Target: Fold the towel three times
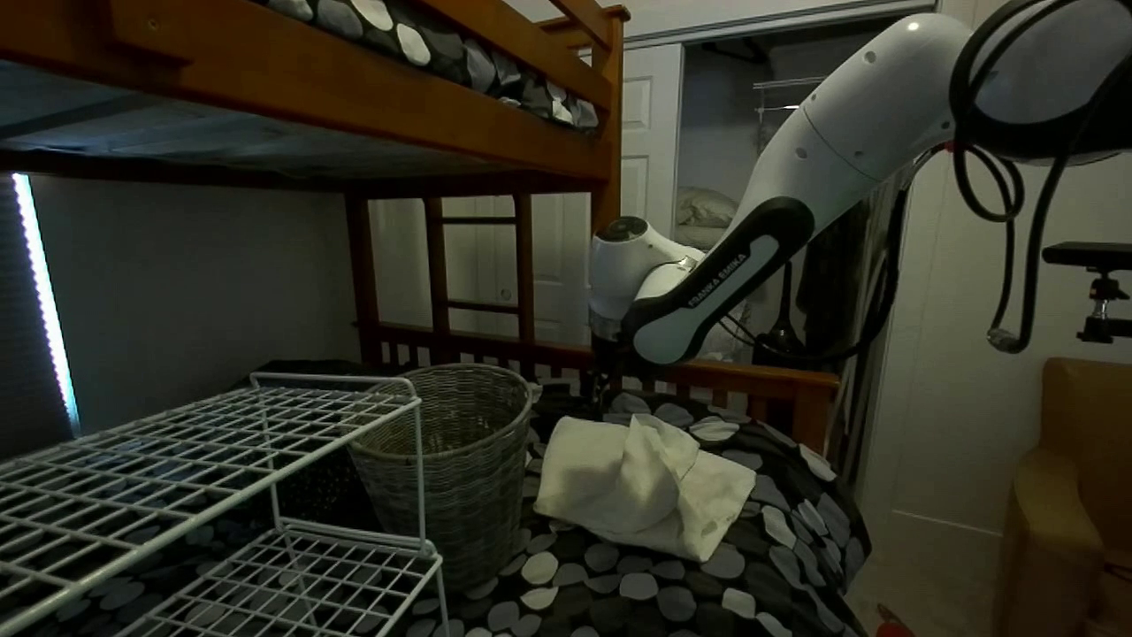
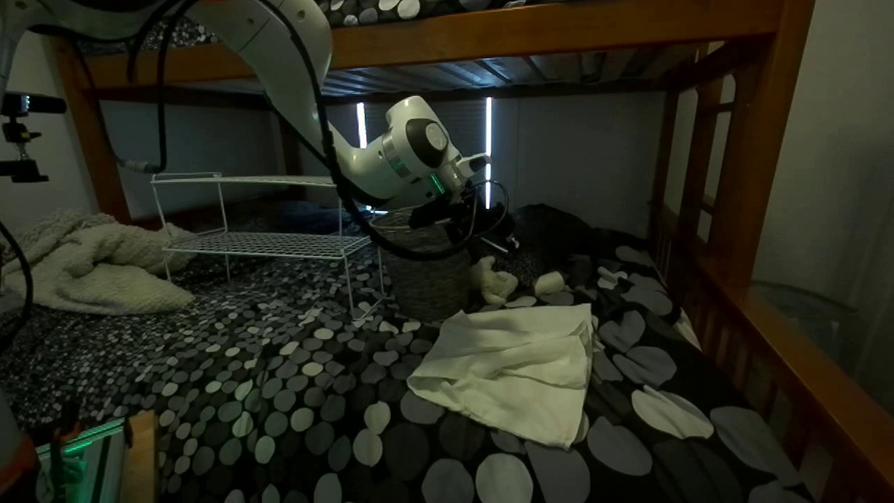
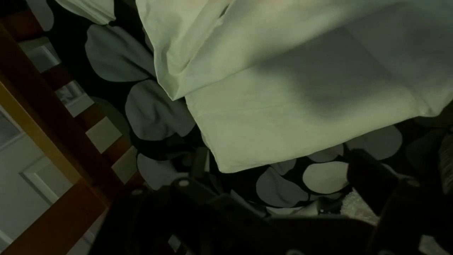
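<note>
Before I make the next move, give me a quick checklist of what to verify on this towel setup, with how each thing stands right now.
1. The fingers stand open: ok, a wide gap shows in the wrist view.
2. The towel is not gripped: ok, nothing is pinched.
3. It lies on the dotted cover: ok, seen in both exterior views.
4. It is smoothed flat: not ok, raised creases show.
5. Its gap to the woven basket is enough: cannot tell, they show close together.
6. The number of folds made is known: cannot tell, the layers can't be counted here.
</note>
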`<state>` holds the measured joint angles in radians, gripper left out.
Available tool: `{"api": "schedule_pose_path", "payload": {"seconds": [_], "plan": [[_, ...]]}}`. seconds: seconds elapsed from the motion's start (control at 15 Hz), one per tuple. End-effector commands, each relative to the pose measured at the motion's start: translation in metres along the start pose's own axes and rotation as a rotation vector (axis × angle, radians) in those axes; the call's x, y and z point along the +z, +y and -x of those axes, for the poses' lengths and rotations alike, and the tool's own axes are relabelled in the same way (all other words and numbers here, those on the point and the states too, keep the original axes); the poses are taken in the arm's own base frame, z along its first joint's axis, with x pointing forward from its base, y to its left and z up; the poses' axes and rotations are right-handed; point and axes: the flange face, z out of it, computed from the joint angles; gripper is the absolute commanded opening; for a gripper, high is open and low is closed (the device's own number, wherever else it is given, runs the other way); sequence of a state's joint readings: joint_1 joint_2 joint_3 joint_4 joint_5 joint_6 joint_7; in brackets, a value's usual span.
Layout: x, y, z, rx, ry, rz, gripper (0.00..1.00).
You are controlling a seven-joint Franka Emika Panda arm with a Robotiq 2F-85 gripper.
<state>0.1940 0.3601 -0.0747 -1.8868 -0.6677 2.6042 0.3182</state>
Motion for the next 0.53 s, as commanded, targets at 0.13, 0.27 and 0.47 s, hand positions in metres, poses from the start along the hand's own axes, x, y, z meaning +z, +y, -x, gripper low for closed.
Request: {"api": "schedule_pose_path", "payload": {"seconds": [0.13,0.27,0.47], "plan": [[-0.001,0.002,0.003,-0.009,-0.004,0.002,1.0],[0.001,-0.015,0.013,-0.067,-0.022,0.01,1.0],[0.002,-0.062,0.04,-0.208,-0.085,-0.02,1.0]]}}
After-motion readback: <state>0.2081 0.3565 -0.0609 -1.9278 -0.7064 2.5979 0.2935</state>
